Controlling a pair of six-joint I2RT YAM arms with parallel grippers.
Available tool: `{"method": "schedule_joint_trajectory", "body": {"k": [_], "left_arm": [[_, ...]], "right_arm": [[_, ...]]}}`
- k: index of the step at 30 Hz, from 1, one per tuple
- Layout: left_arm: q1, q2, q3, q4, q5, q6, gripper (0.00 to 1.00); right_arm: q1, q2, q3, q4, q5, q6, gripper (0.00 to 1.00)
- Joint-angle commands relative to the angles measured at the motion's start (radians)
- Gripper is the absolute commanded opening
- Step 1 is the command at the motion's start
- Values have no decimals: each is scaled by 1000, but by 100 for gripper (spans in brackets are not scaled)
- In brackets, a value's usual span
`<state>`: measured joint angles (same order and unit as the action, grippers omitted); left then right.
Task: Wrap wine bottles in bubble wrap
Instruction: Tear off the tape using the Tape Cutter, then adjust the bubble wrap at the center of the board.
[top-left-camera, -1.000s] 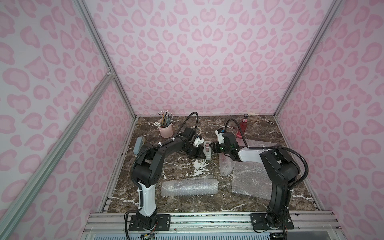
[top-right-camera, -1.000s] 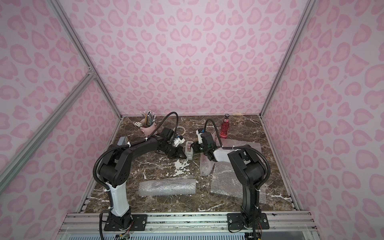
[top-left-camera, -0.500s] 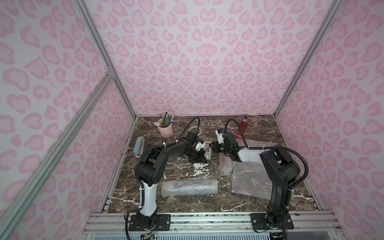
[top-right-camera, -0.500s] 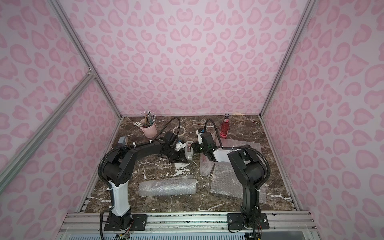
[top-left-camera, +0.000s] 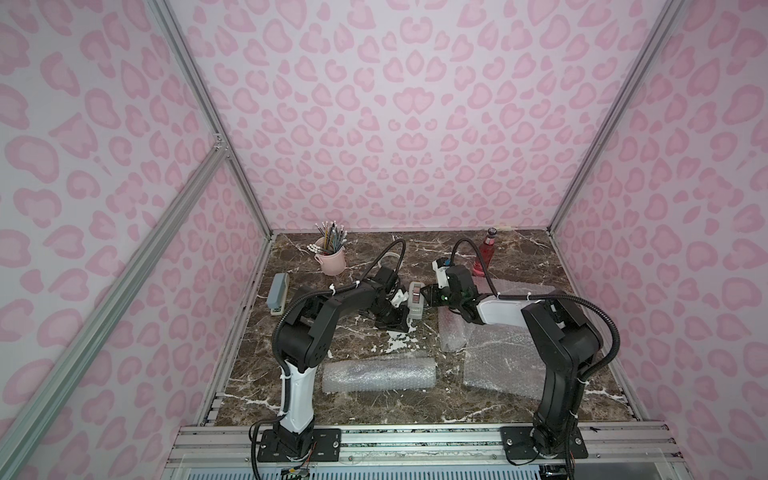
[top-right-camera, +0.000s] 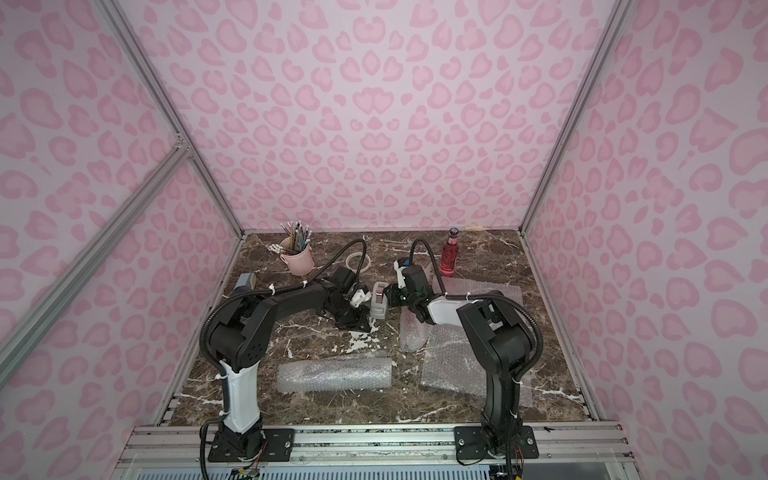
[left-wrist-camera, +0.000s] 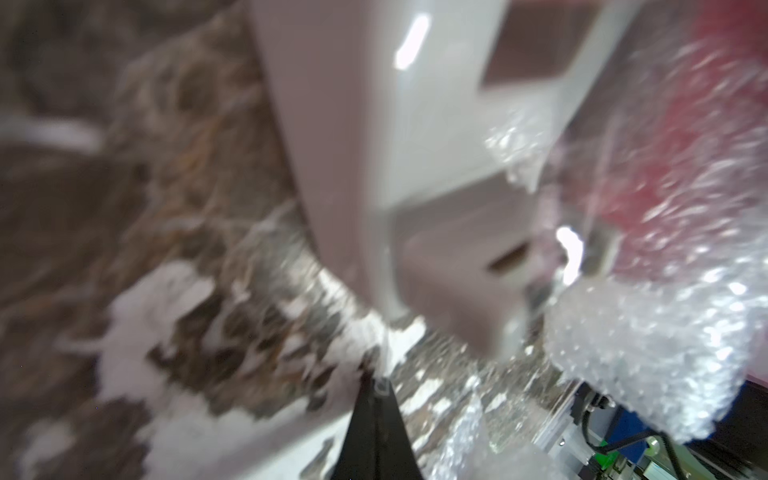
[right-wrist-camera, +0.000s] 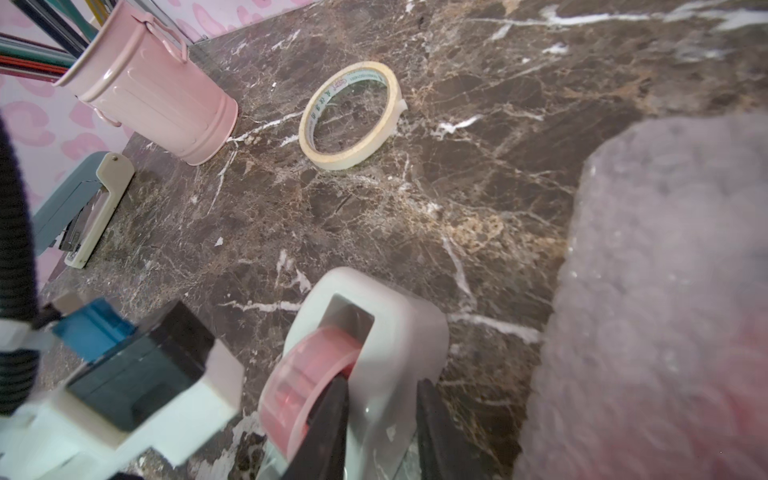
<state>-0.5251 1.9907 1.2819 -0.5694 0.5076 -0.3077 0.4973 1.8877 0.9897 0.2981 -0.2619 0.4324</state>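
A pink-red wine bottle (top-left-camera: 484, 251) stands uncovered at the back right. A second one lies partly rolled in bubble wrap (top-left-camera: 452, 332) under my right forearm; in the left wrist view it shows red through the wrap (left-wrist-camera: 665, 208). A closed bubble wrap tube (top-left-camera: 379, 374) lies at the front, its contents hidden. My right gripper (right-wrist-camera: 380, 428) is shut on the white tape dispenser (top-left-camera: 415, 300) and its pink roll (right-wrist-camera: 307, 382). My left gripper (left-wrist-camera: 374, 386) is shut on the end of the tape, tip low over the table beside the dispenser (left-wrist-camera: 415, 166).
Flat bubble wrap sheets lie front right (top-left-camera: 505, 361) and behind the right arm (top-left-camera: 519, 289). A pink cup of pencils (top-left-camera: 331, 259), a grey stapler (top-left-camera: 278, 293) and a ring of tape (right-wrist-camera: 351, 114) stand at the back left. Pink walls enclose three sides.
My left arm has swung its elbow rightward and its shut gripper has dropped lower beside the dispenser. The right gripper has stayed on the dispenser.
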Motion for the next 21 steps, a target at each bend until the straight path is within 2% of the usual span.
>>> {"method": "schedule_joint_trajectory", "body": {"k": [1, 5, 10, 11, 17, 21], "left_arm": [[0, -55, 27, -80, -28, 50, 3], [10, -112, 60, -169, -55, 91, 3], [46, -183, 65, -282, -97, 143, 3], [59, -206, 60, -301, -108, 152, 3], [123, -367, 36, -412, -163, 216, 3], [168, -450, 30, -463, -175, 237, 3]], "right_arm": [[1, -47, -17, -88, -17, -65, 38], [2, -175, -51, -28, -67, -149, 65], [31, -283, -76, -33, -195, -227, 86], [46, -298, -82, -31, -240, -236, 99], [156, -298, -113, -98, -456, -338, 99], [242, -226, -73, -217, -473, -433, 99]]}}
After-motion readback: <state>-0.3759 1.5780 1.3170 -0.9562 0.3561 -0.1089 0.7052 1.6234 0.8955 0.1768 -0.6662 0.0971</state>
